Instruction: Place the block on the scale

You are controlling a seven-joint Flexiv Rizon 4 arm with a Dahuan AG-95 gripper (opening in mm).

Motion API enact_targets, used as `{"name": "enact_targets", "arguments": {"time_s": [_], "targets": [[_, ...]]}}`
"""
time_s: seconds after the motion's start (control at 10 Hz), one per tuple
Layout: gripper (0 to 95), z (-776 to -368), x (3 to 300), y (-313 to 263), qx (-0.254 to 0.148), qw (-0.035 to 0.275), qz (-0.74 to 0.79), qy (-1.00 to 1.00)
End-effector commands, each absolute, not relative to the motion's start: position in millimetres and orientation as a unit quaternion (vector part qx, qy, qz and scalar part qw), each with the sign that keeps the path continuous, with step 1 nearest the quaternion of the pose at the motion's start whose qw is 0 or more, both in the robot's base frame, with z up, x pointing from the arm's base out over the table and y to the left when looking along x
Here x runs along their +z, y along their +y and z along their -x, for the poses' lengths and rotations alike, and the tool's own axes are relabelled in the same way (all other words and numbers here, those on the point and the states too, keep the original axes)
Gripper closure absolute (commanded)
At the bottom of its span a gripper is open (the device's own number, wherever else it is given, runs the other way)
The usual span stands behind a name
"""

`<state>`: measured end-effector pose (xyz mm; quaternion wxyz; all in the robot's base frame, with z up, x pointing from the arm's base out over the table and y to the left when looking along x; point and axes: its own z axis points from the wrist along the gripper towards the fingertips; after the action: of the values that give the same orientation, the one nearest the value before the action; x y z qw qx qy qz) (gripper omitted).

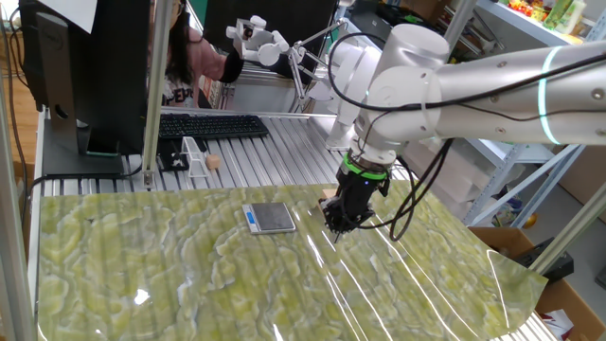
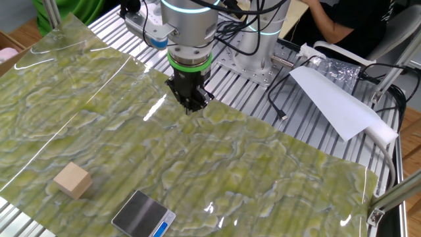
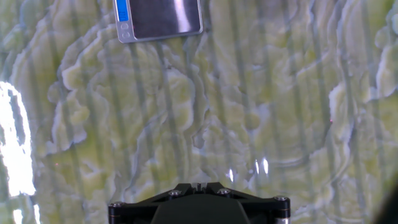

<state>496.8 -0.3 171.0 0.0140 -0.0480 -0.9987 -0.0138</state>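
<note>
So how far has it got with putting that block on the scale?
Nothing looks done yet. The block sits on the green mat beside the scale, whose plate is bare. The fingers hang over the mat away from both, holding nothing. Reaching, gripping and placing the block all remain.

The small flat square digital scale with its dark grey top plate [image 3: 160,18] sits at the upper edge, cut off by the frame — its blue-edged strip on the left side. Below spreads a glossy green-and-cream marbled sheet [image 3: 205,118]. The black gripper mount [image 3: 199,203] fills the bottom edge — fingertips closed in view.
</note>
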Motion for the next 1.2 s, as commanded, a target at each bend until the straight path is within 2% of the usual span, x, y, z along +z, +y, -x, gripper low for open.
{"name": "enact_targets", "arguments": {"time_s": [0.1, 0.6, 1.0, 1.2], "targets": [[95.0, -498.4, 170.1, 0.3, -0.014, 0.022, 0.047, -0.999], [95.0, -497.6, 169.7, 0.5, -0.013, 0.022, 0.046, -0.999], [95.0, -497.1, 168.6, 1.0, -0.016, 0.044, 0.047, -0.998], [95.0, -496.2, 167.8, 1.3, -0.016, 0.042, 0.046, -0.998]]}}
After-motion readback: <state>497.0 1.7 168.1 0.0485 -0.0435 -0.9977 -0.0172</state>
